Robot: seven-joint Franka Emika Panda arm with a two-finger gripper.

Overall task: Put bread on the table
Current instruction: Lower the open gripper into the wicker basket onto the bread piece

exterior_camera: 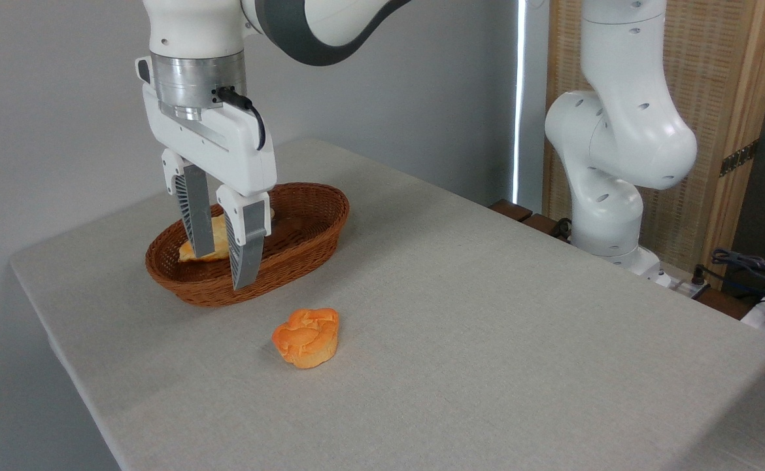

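Arm: I see the white arm (618, 131) rising from its base at the right rear edge of the table and reaching across the top of the picture to the left, wrist pointing straight down.
Gripper: my gripper (222, 265) hangs over the left half of the basket, fingers vertical, tips still well above the rim.
Jaw state: the two grey fingers (197, 212) stand apart with a clear gap between them; I read the hand as parted, holding nothing.
Bread: the bread (216, 243) lies inside the basket, on its floor, towards the left end. Only a pale yellow strip shows between and beside the fingers; the rest is hidden behind them.
Contact: I cannot tell whether either finger touches the bread; from this angle they overlap it.
Basket: the brown wicker basket (304, 245) is oval, sits upright on the far left part of the table, long axis running from front left to back right.
Bun: an orange bun (307, 337) stands on the cloth just in front of the basket, apart from it, not touching.
Table: the table (487, 340) has a light grey cloth top.
Task status: bread not yet on the table.
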